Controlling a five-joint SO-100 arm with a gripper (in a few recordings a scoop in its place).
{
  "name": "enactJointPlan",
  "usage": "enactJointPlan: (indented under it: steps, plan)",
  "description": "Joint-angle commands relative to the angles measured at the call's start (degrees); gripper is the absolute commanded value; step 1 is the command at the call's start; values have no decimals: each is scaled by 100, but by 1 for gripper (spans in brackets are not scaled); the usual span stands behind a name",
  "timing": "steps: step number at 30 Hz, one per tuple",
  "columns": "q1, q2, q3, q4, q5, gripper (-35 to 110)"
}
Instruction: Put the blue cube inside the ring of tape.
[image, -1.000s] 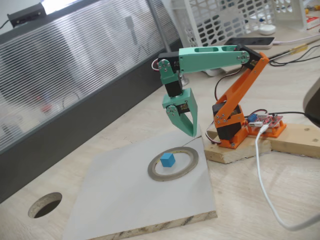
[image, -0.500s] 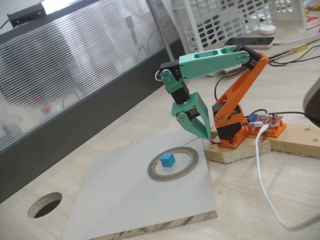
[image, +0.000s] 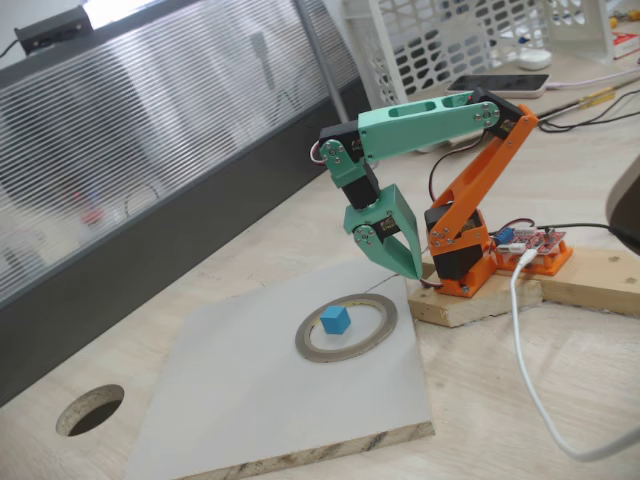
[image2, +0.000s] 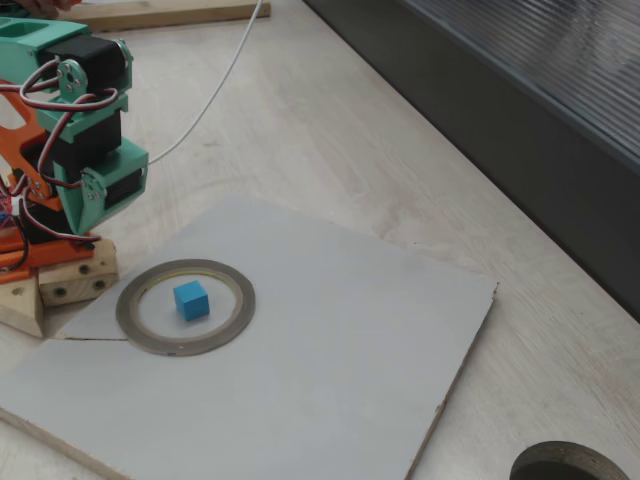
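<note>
The blue cube (image: 335, 319) (image2: 190, 300) rests flat inside the ring of tape (image: 336, 357) (image2: 186, 348), a thin grey ring lying on a pale grey board (image: 250, 400) (image2: 330, 370). The cube touches no part of the ring. My green gripper (image: 408, 270) hangs above the board's far right corner, up and to the right of the ring, close to the orange arm base (image: 460, 255). Its fingers are together and hold nothing. In a fixed view the green wrist (image2: 95, 185) shows at the left edge, above and left of the ring.
A round dark hole (image: 90, 410) (image2: 570, 465) is cut in the table beyond the board's edge. The arm stands on wooden blocks (image: 470, 300). A white cable (image: 525, 350) trails over the table at right. A white basket (image: 450, 40) and a phone (image: 500, 85) sit behind.
The gripper swung right and back toward the arm base, away from the ring, then held still over the last half second. Cube and ring have not moved.
</note>
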Motion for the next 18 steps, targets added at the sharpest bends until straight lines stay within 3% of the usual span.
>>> enactJointPlan:
  steps: [1, 18]
  plan:
    - [-35, 132, 18, 70, 9, 0]
    - [-35, 105, 79, 70, -35, 0]
